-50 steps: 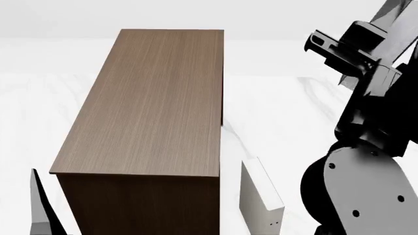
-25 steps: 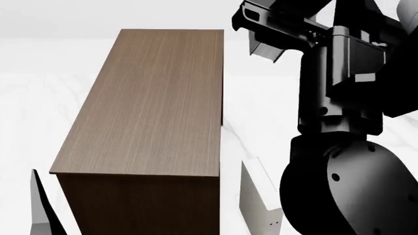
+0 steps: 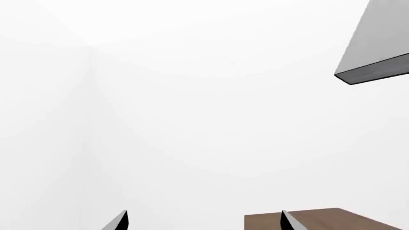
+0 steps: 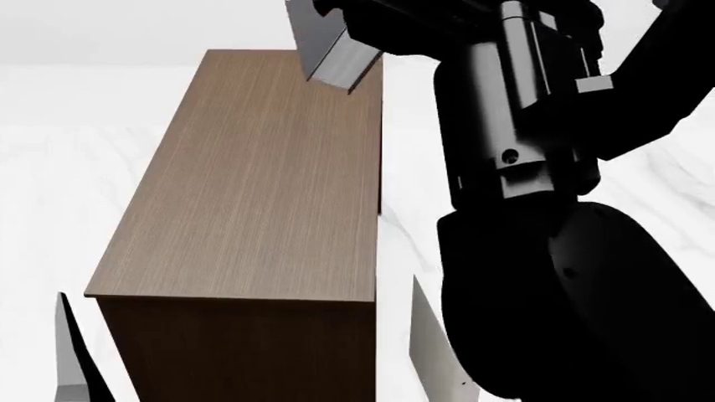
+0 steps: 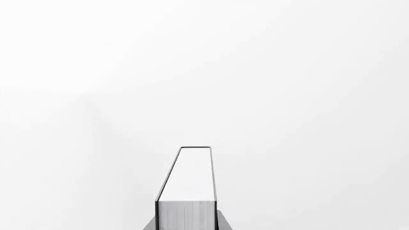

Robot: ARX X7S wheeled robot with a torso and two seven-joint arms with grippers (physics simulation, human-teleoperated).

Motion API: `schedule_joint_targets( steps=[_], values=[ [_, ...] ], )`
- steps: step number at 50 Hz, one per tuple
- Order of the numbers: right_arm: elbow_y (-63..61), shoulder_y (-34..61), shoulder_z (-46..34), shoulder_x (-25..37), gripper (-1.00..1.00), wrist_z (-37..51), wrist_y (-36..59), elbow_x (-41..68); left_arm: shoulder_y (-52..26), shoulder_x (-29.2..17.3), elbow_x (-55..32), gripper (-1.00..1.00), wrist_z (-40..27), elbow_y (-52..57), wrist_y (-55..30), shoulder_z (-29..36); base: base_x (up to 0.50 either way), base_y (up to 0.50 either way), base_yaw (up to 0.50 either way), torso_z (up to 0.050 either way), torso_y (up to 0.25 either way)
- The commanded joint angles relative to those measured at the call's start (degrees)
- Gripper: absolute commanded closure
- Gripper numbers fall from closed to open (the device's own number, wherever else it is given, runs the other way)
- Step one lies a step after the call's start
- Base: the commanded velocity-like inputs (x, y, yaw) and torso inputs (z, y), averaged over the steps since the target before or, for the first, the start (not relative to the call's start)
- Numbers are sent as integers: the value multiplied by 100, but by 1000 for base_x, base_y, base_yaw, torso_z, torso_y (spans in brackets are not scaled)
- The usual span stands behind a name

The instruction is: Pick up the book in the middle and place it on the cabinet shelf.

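Over the last second I've swung my right arm (image 4: pixel 525 167) in from the right edge of the head view and across, so the book (image 4: pixel 330 50) it carries now hangs above the far right corner of the cabinet shelf (image 4: pixel 257 184) rather than off to the side; I judge the carry nearly done, with lowering and release left. The right wrist view shows the book (image 5: pixel 188 187) pinched between the jaws, page edges toward the camera. The arm hides the gripper itself and most of the off-white book (image 4: pixel 427 352) beside the cabinet. My left gripper (image 3: pixel 204 221) shows only two fingertips, spread apart and empty.
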Motion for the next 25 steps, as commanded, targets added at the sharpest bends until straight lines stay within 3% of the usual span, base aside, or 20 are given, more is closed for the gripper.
schedule_joint_targets(
  steps=[1,12,25],
  values=[
    [101,234,393,-466,100,66,-30,834,16,87,87,-100,143,-4,71,-94,0,0,0,0,0],
    [668,111,517,-879,100,703,-114,2277,30,68,54,-100,138,52,14,-75,0,0,0,0,1],
    [1394,330,200,-950,100,720,-386,2152,20,45,24,-100,122,-4,50,-47,0,0,0,0,2]
  ],
)
